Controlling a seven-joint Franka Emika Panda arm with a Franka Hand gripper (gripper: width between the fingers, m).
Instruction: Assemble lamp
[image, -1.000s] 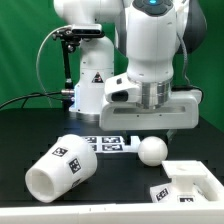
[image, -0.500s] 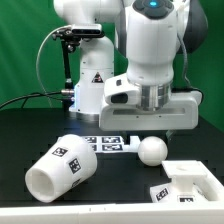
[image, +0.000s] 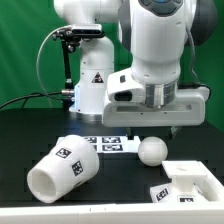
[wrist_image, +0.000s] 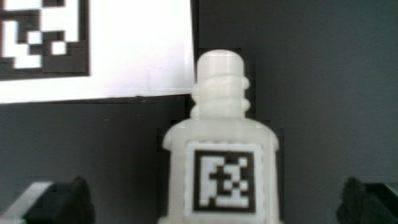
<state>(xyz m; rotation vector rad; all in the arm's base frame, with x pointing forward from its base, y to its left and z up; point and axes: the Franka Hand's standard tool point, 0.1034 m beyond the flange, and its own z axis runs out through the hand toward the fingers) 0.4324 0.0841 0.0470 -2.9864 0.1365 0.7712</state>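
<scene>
The white bulb (image: 151, 150) lies on the black table, its round head toward the front. In the wrist view the bulb (wrist_image: 221, 150) shows a tagged body and a ridged stem, lying between my two dark fingertips (wrist_image: 54, 202). My gripper (image: 159, 127) hangs just above the bulb, open and empty, and it also shows in the wrist view (wrist_image: 214, 203). The tapered shade (image: 61, 167) lies on its side at the exterior view's front left. The blocky square base (image: 186, 178) sits at the front right.
The marker board (image: 112, 143) lies flat behind the bulb, and its corner shows in the wrist view (wrist_image: 98, 50). The white robot pedestal (image: 88, 85) with a triangle sticker stands at the back. A green backdrop closes the scene.
My gripper has shifted a little upward. The shade has rolled slightly; the bulb and base have not moved.
</scene>
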